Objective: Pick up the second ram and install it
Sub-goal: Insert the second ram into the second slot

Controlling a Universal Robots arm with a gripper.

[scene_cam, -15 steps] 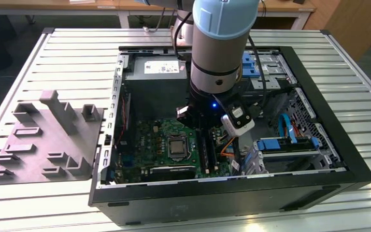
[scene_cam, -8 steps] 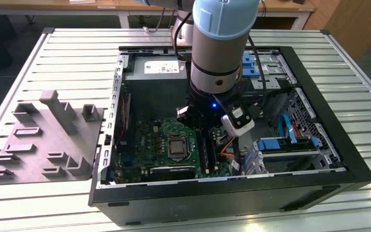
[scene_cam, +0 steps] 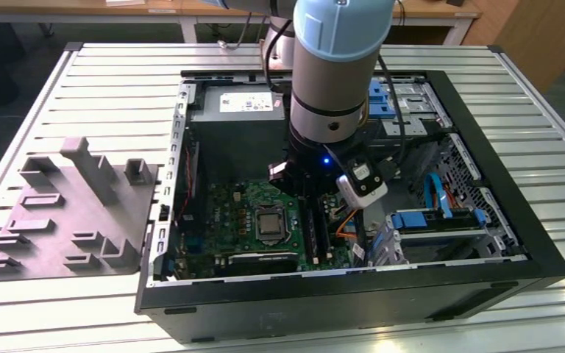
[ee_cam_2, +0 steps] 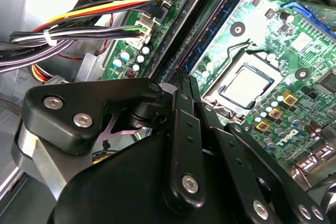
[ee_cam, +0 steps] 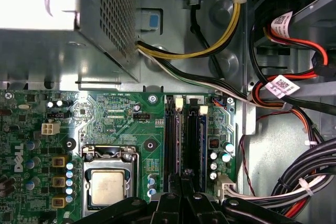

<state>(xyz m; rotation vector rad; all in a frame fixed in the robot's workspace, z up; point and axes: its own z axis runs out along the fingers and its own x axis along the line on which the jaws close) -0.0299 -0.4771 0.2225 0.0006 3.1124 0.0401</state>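
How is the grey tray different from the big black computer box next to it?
The tray is grey and low, with blocky shapes sticking up; the computer case is black with tall walls. The tray is smaller than the case. The case holds a green motherboard; the tray has none. Both sit on the slatted table.

Here's the computer case (scene_cam: 361,301) lying open on the table (scene_cam: 96,73), with the fixture tray (scene_cam: 67,220) just beside it on the exterior view's left. Inside, the motherboard (scene_cam: 229,213) lies on the floor, the power-supply box (scene_cam: 238,103) behind it at the far end, drive bays (scene_cam: 440,220) on the exterior view's right. The gripper (ee_cam: 181,178) hangs over the memory slots (ee_cam: 184,140), which run between the processor socket (ee_cam: 107,184) and the cable bundle (ee_cam: 294,182)
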